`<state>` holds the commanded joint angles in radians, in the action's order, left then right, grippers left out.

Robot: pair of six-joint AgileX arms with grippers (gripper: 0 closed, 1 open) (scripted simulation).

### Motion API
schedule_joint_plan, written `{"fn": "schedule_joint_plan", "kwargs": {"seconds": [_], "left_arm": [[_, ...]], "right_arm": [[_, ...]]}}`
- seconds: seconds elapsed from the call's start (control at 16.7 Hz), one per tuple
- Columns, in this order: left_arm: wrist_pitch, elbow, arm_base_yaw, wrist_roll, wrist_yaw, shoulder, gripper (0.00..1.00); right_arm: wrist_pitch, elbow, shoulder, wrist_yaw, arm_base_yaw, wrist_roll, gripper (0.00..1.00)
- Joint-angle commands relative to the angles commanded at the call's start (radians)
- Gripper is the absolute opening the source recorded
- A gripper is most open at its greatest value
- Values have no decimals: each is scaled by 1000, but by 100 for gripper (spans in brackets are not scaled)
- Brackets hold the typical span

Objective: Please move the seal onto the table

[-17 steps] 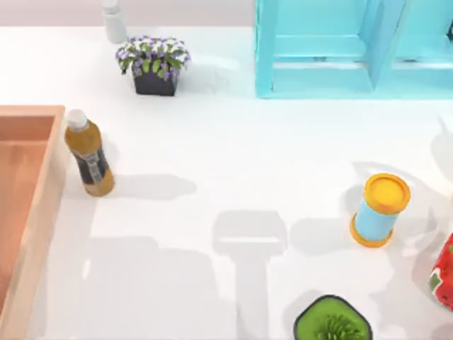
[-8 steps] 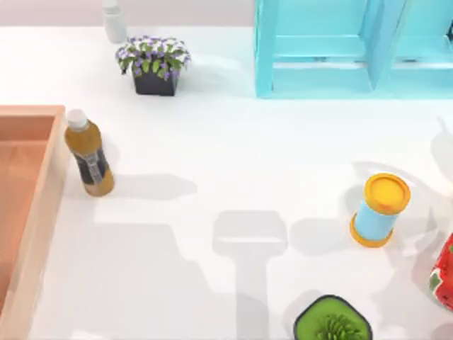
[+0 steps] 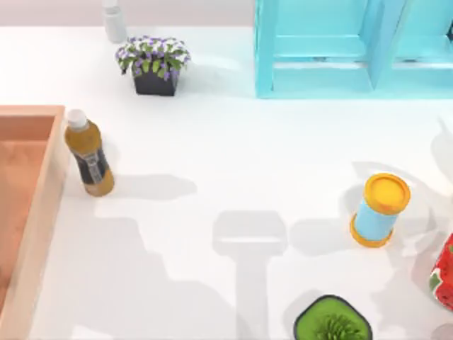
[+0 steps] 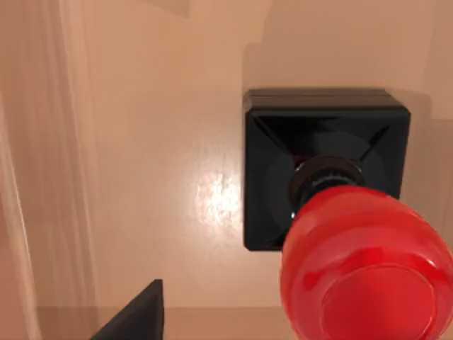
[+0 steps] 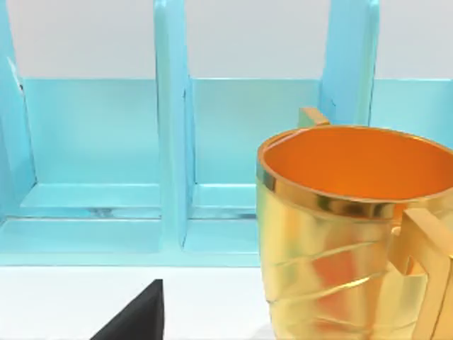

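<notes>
Shadow on table point(image 3: 212, 142) near tray point(image 3: 32, 234) shifted; objects unmoved

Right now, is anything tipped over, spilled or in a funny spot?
Nothing is tipped or spilled. The bottle, the can and the flower pot stand upright on the table. The seal stands upright too, but on the wooden tray, not the table.

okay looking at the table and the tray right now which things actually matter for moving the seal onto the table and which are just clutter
Matter: the seal, upright on the wooden tray; the table.

Clutter: tea bottle, flower pot, blue shelf unit, yellow-lidded can, green plant, strawberry-patterned object, gold mug.
</notes>
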<state>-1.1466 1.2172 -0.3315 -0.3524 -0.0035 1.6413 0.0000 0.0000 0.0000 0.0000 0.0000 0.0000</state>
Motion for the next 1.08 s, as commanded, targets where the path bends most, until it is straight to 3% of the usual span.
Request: {"fn": "schedule_joint_plan", "kwargs": {"seconds": [0.36,0.72,1.08], "left_arm": [[212,-165,-5,-6,0,47,100],[237,-184,-5,-6,0,53,100],[237,-184,-5,-6,0,53,55]], "right_arm": [[0,0,0,0,0,0,100],[0,0,0,0,0,0,100],[0,0,0,0,0,0,100]]}}
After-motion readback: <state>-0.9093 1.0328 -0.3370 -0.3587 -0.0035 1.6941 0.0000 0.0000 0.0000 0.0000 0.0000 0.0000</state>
